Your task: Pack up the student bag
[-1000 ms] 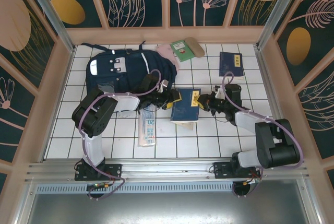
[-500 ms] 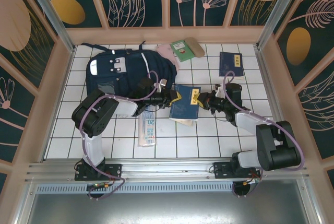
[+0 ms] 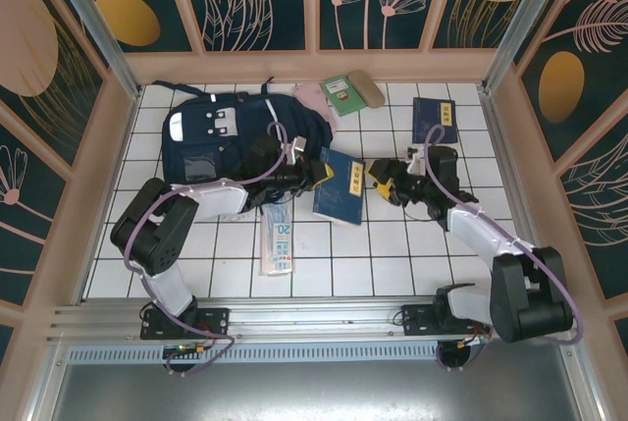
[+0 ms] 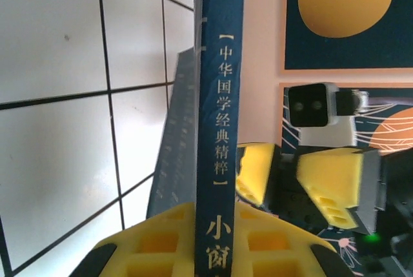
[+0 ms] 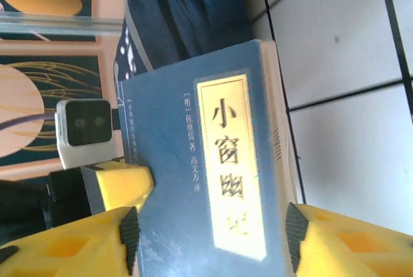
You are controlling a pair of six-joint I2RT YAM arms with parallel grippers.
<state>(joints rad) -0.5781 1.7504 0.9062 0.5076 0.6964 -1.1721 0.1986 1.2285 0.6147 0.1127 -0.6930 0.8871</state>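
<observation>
The student bag [image 3: 226,131] lies at the back left of the tiled table, dark navy with white patches; its dark fabric also shows in the right wrist view [image 5: 193,12]. A blue book [image 3: 339,187] with gold Chinese lettering hangs tilted just right of the bag. My left gripper [image 3: 316,174] is shut on its left edge, and the spine [image 4: 219,128] runs up between the yellow fingers [image 4: 148,241]. My right gripper [image 3: 378,185] stands open at the book's right edge, its jaws wide apart in front of the cover [image 5: 219,180].
A green book [image 3: 343,95] and a pink item [image 3: 314,97] lie at the back centre. Another blue book [image 3: 435,120] sits at the back right. A flat printed packet [image 3: 279,241] lies on the tiles below the left gripper. Wooden walls ring the table.
The left gripper has closed on the book and the right gripper has opened off it. The book has shifted left and back, toward the bag.
</observation>
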